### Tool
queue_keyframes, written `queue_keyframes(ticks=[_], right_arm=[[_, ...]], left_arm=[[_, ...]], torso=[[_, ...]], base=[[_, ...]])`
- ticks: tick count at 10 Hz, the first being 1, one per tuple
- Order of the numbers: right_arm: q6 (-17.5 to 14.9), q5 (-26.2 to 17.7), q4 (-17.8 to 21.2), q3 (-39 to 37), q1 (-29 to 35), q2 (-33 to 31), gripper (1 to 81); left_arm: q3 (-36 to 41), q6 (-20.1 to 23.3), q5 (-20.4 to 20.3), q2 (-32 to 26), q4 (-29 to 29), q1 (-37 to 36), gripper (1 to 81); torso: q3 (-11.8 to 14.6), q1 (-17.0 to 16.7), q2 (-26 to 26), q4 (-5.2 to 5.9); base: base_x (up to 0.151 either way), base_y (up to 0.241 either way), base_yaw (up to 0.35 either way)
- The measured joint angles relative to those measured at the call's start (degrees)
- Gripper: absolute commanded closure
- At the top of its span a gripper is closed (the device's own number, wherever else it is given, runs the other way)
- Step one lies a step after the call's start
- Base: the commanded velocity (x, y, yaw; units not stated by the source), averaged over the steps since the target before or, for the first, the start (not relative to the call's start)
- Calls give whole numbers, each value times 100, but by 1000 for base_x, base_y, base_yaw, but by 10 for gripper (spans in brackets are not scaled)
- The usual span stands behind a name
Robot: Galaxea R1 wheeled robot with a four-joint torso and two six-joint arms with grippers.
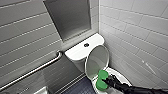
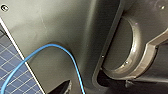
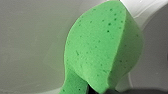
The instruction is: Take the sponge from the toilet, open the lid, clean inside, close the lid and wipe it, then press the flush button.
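Head view, lower centre: one toilet (image 1: pixel 75 53), white and glossy, is set into the corner of two tiled walls. Its one lid (image 1: pixel 97 60) is raised and tilted back toward the tank, with the greyish hollow underside facing the camera. One flush button (image 1: pixel 86 45), small and dark, is seen at the centre of the tank top, just above the lid's upper edge.

One sponge (image 1: pixel 102 80), bright green, is gripped by the right pincer (image 1: pixel 108 81), which is closed on it so that the pad is squeezed to a waist in the middle. The sponge is held at the foot of the raised lid, over the near rim of the bowl. Whether it touches the ceramic cannot be told. Part of the rim is hidden by the sponge and by the black arm entering from the lower right.

Right wrist view: the sponge (image 3: pixel 100 47) is shown large, with pale glossy toilet surfaces behind it.

Surroundings: one metal grab bar (image 1: pixel 32 71) at lower left, one recessed grey panel (image 1: pixel 68 17) at top centre, and dark tiled floor (image 1: pixel 77 88) at the bottom.

Left wrist view: one blue cable (image 2: pixel 72 60) is seen against dark robot housing. Whether the left pincer (image 2: pixel 63 88) is open or closed cannot be told.
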Motion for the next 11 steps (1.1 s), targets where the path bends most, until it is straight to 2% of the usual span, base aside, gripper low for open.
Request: queue_keyframes(ticks=[3, 5, 8, 11], right_arm=[[-2, -24, 584, -673, -2, 457, 811], [-5, -66, 784, -1204, -57, 774, 811], [-94, 138, 667, -1420, -273, 885, 811], [-121, 413, 288, -1026, -521, 601, 811]], left_arm=[[0, 0, 0, -5, -5, 2, 10], [5, 0, 2, -27, -5, 0, 10], [10, 0, 2, -33, -5, 0, 10], [10, 0, 2, -29, -2, 2, 10]], torso=[[0, 0, 0, 0], [0, 0, 0, 0], [0, 0, 0, 0], [0, 0, 0, 0]], base=[[0, 0, 0], [0, 0, 0], [0, 0, 0], [0, 0, 0]])
